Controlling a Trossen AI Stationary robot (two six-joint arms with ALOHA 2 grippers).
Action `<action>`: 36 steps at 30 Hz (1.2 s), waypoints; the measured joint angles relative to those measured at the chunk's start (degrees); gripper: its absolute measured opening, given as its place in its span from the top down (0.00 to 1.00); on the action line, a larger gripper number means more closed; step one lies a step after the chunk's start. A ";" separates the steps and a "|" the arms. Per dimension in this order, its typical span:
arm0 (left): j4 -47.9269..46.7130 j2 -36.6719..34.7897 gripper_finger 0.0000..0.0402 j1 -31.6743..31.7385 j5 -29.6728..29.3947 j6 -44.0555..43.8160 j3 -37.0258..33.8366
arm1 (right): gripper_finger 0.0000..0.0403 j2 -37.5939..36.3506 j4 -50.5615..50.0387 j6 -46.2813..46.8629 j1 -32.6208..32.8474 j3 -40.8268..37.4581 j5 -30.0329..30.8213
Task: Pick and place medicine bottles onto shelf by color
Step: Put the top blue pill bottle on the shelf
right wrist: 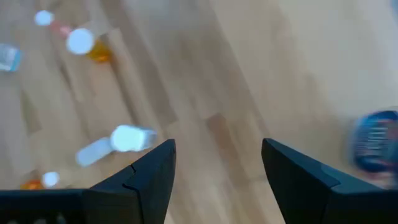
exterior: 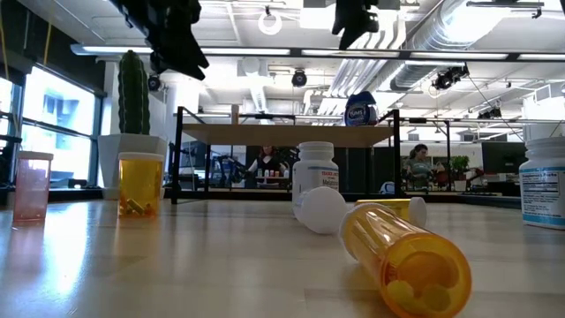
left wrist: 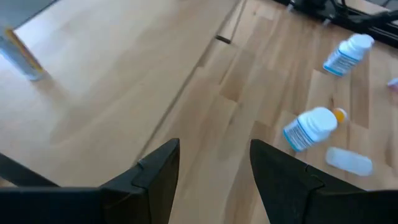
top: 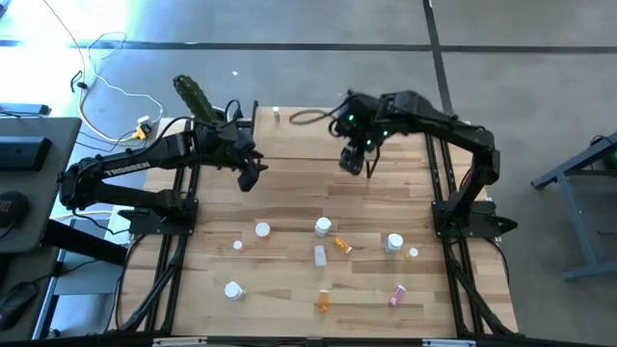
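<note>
wooden shelf (top: 308, 145) below both tools — left tool (top: 253, 174), right tool (top: 362, 164) — each spread, empty.

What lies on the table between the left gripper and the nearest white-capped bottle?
Nothing: in the high view, bare table separates the left gripper from the white-capped bottle.

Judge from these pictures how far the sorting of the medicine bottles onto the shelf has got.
Barely begun. Done: one blue bottle stands on the shelf. In hand: nothing; the left gripper and right gripper are both open and empty, up near the shelf. Left: the rest lie scattered on the table, such as the orange bottle on its side and the white bottle.
</note>
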 joint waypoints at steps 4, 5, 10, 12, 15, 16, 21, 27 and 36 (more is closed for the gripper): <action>-1.04 -1.33 0.54 -1.26 0.01 1.00 -1.05 | 0.43 0.00 1.31 3.53 2.94 -0.99 -0.59; -1.67 -1.76 0.54 -1.49 0.01 1.20 -1.06 | 0.43 0.01 1.84 4.71 3.57 -1.01 -0.61; -4.00 -5.13 0.54 -2.82 3.03 1.10 -1.06 | 0.43 0.17 4.83 11.51 6.51 -1.01 -0.59; -4.50 -6.69 0.54 -3.93 3.37 0.90 -1.06 | 0.43 0.17 4.89 12.98 7.65 -1.01 -0.59; -5.41 -8.65 0.54 -6.20 3.41 -0.22 -1.06 | 0.43 0.46 4.84 14.59 9.60 -1.01 -0.59; -5.61 -9.36 0.54 -7.10 3.43 -0.42 -1.06 | 0.43 0.55 4.87 14.54 10.31 -1.01 -0.46; -6.21 -11.66 0.54 -11.71 3.06 -0.94 -1.04 | 0.43 1.59 5.16 12.52 15.10 -1.01 2.57; -6.44 -12.33 0.54 -16.12 2.72 -2.37 -1.04 | 0.39 3.61 6.05 14.92 19.39 -0.99 3.08; -6.36 -12.33 0.54 -19.87 2.54 -2.54 -1.04 | 0.36 9.26 5.48 3.56 21.89 -0.99 3.00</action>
